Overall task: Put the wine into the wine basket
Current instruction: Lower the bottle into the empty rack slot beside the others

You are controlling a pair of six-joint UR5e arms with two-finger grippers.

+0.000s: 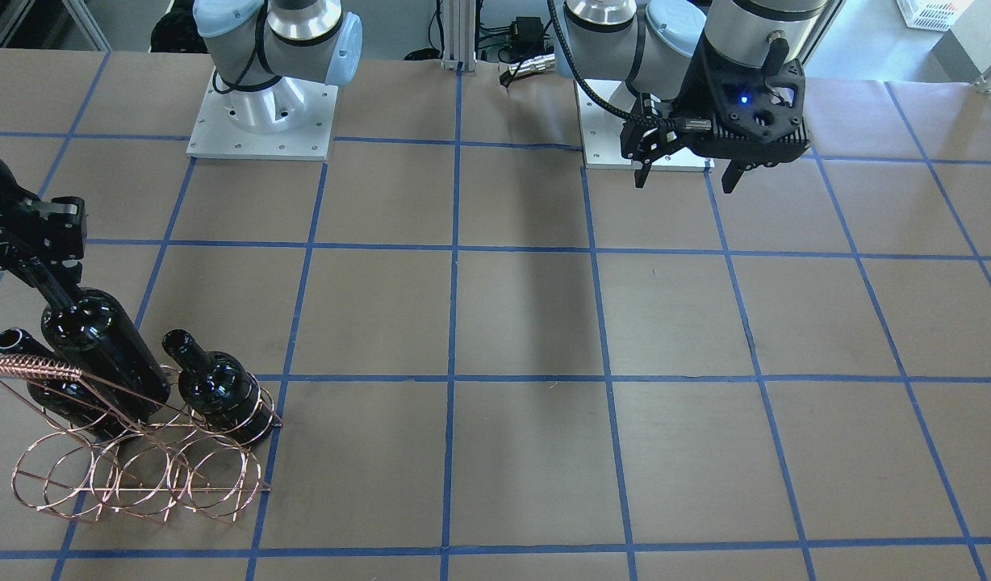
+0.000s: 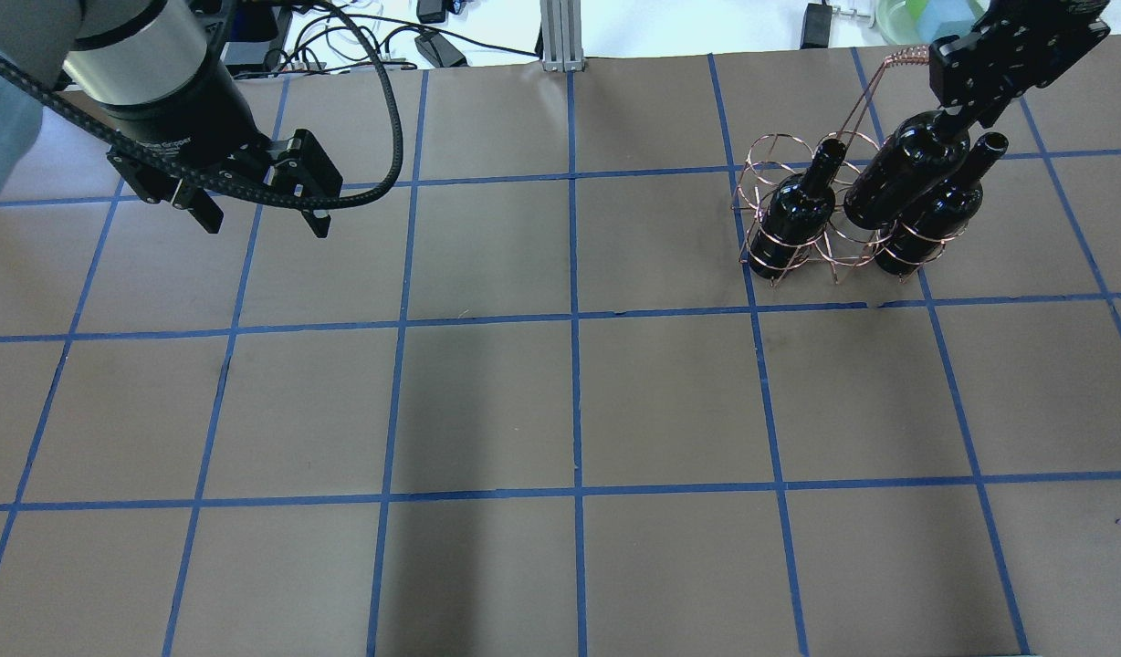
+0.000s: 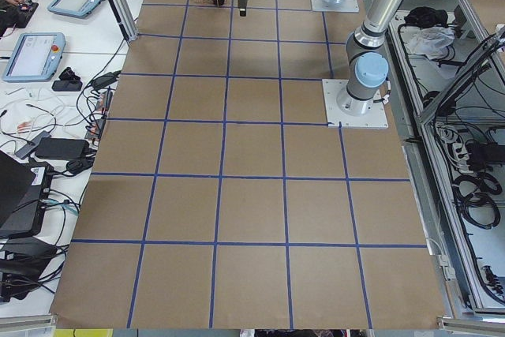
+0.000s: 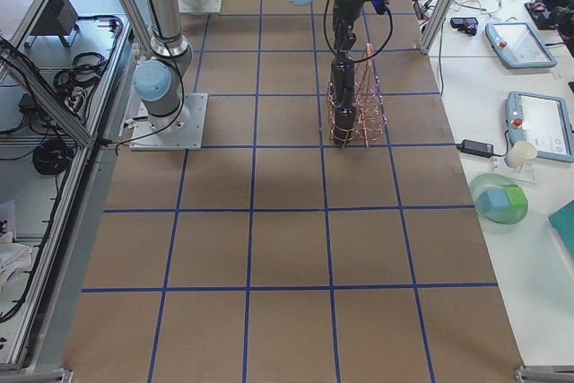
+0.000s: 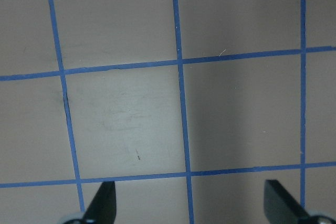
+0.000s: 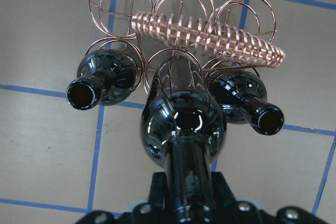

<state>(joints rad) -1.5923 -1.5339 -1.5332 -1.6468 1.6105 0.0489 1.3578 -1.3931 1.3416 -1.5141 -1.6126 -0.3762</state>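
Holding two bottles (image 1: 221, 389), wine basket (image 1: 140, 486), wine (image 1: 100, 340) gripped

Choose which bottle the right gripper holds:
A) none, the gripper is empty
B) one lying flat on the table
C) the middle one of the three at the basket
C: the right gripper is shut on the neck of the middle bottle, whose base is at the basket.

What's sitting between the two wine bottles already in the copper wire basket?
A third wine bottle, held by its neck in the right gripper, at the basket's middle ring; the right wrist view shows it best.
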